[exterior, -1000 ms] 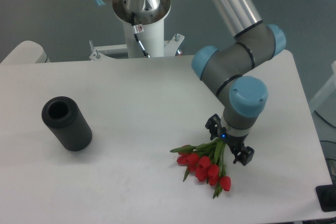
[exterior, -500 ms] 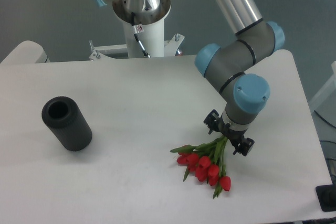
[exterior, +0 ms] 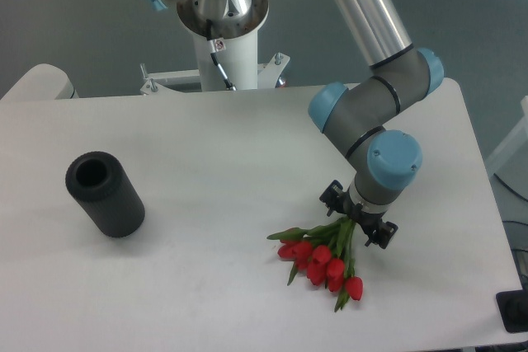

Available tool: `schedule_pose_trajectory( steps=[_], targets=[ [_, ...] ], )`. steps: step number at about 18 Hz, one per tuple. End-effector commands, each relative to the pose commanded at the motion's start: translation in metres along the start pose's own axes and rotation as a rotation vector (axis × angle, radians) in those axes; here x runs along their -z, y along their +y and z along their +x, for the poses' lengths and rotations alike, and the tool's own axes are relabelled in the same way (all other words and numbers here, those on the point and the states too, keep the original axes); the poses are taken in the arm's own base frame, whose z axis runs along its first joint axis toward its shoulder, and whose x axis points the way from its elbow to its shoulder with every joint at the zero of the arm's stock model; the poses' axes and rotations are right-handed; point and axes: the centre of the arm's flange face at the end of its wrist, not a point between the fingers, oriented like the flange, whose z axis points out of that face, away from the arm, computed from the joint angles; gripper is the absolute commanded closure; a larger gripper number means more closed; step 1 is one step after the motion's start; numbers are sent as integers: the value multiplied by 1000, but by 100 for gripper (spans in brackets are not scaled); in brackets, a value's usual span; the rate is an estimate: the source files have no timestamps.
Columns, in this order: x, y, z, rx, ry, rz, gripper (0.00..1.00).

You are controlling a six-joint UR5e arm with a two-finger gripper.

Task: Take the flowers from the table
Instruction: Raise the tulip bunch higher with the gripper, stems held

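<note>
Flowers [exterior: 323, 258] are lying on the table [exterior: 206, 146], and the gripper [exterior: 358, 218] is sitting over the stem end, probably sparing the buds; can't tell if it's clamping yet.

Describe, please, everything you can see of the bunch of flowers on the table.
The flowers are a small bunch of red tulip buds with green stems and leaves, artificial-looking. They lie flat on the white table, near its front right part, buds fanned toward the front edge and stems gathered toward the back right. The stem end sits between the open fingers of the gripper, which stand either side of it; actual contact cannot be made out. Nothing else touches the bunch.
</note>
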Motion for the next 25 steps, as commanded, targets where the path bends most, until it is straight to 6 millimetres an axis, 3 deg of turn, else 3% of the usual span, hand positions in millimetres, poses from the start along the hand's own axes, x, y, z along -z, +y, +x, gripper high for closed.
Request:
schedule_pose_trajectory(
  steps=[2,6,7,8,13,25],
  targets=[
    [-3,0,2,-1,1,0,6],
    [-2,0,2,0,3,-6,70],
    [1,0,0,0,-2,-9,82],
    [1,0,0,-2,-3,-12,88],
    [11,-1,-4,-7,-19,-8,100],
    [70,-6,-31,-17,-44,-48,100]
  ],
)
